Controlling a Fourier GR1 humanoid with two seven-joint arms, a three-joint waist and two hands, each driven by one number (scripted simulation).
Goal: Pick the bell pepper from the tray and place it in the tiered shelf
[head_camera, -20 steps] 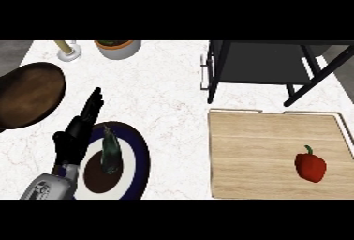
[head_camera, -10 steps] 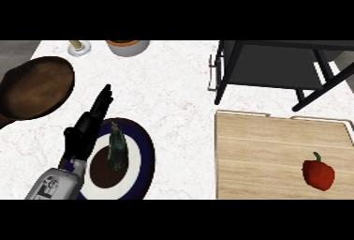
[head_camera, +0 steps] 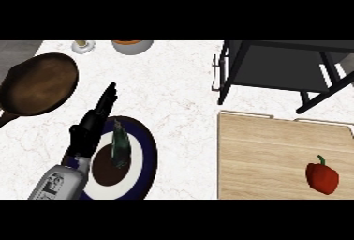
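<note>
A: Far left, a round dark-brown pan (head_camera: 36,84) sits on the pale marbled counter (head_camera: 173,84), smooth and shallow. Behind it, at the back edge, a small pale item I can't identify and an orange-topped bowl (head_camera: 131,46).

B: And the left hand (head_camera: 93,123)?

A: It's up over the left edge of a blue-rimmed white plate (head_camera: 147,154), fingers straight and close together, pointing away from the robot. Holding nothing. On the plate there's a dark round patch and a slim dark-green object (head_camera: 121,147), standing or lying, hard to tell.

B: Moving across?

A: Centre-right at the back, the tiered shelf (head_camera: 276,70): black frame, thin legs, a flat dark-grey deck. In front of it, the tray (head_camera: 276,150), light wood grain, rectangular, with a raised rim.

B: The pepper?

A: The bell pepper (head_camera: 322,178) lies on the tray near its right front corner, glossy red, lumpy, green stem pointing up and back toward the shelf. Its long axis runs roughly front to back.

B: So which hand takes it?

A: The right hand isn't showing at all. The left is well apart from it, across the plate and most of the tray. I'd judge the right arm has the shorter reach, coming in from the lower right.
</note>
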